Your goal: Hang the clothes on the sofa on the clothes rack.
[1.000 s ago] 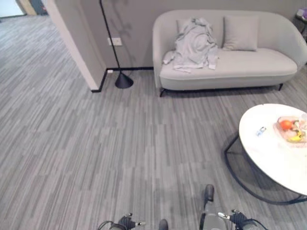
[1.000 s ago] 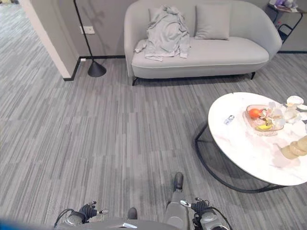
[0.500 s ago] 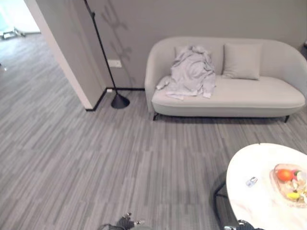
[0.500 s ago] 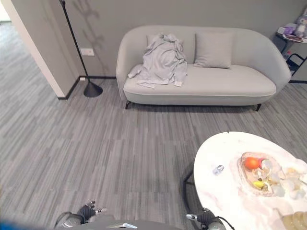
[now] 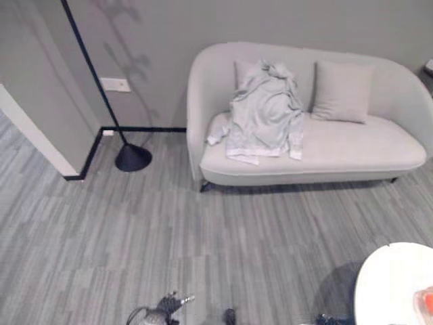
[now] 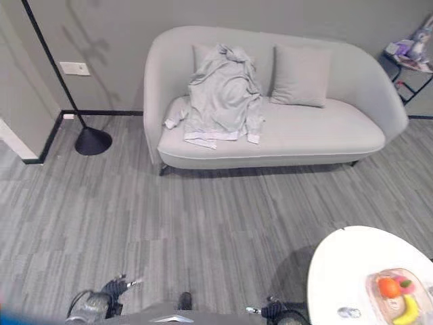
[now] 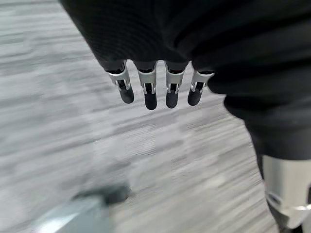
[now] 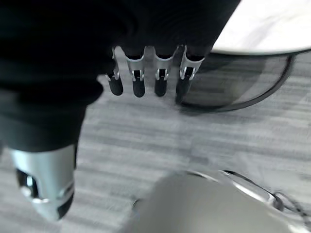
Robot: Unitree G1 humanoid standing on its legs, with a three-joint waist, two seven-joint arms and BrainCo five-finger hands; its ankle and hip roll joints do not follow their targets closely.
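Note:
A crumpled light grey garment point(image 5: 264, 112) lies draped over the seat and backrest at the left end of a pale grey sofa point(image 5: 352, 145), against the far wall. A thin black pole on a round black base point(image 5: 132, 157) stands on the floor left of the sofa. My left hand point(image 7: 150, 90) hangs over the grey striped floor with its fingers straight and nothing in them. My right hand point(image 8: 138, 77) hangs the same way, fingers straight and empty, near the dark frame of the round table point(image 8: 252, 92). Both hands are far from the garment.
A grey cushion point(image 5: 342, 91) leans on the sofa's backrest, right of the garment. A round white table point(image 6: 352, 271) with a tray of fruit point(image 6: 396, 298) stands at the lower right. A wall corner point(image 5: 34, 135) juts out at the left. Open floor lies before the sofa.
The whole picture has shifted: the camera has come closer to the sofa, which now looks larger and more central, while the round table has slid to the lower right corner.

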